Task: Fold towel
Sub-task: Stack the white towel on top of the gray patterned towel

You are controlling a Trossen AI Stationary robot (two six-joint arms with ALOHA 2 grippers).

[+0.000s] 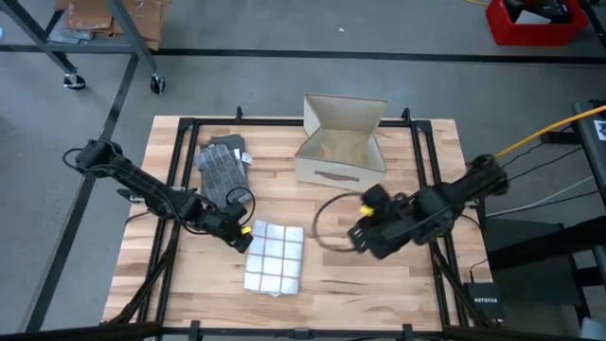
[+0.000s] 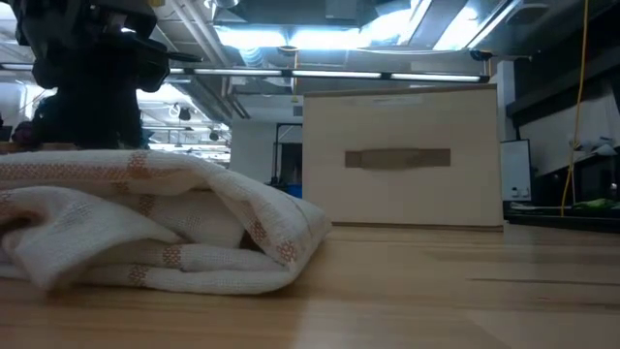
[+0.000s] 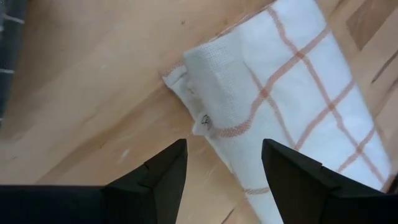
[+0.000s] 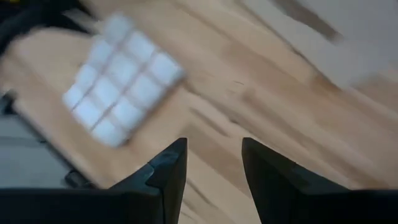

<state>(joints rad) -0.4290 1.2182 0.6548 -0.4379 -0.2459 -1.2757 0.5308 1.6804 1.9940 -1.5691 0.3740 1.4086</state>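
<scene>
The white towel (image 1: 275,258) with its thin orange-brown check lies folded into a compact, several-layered rectangle, flat on the wooden counter (image 1: 379,284) near its front edge, one end bulging where the layers double over.

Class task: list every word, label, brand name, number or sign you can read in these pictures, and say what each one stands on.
None can be read.
The cardboard box shows no print, only a handle slot.
The checked towel carries only a woven pattern.
A small dark device by the table's edge bears pale lettering, too small to read.
</scene>
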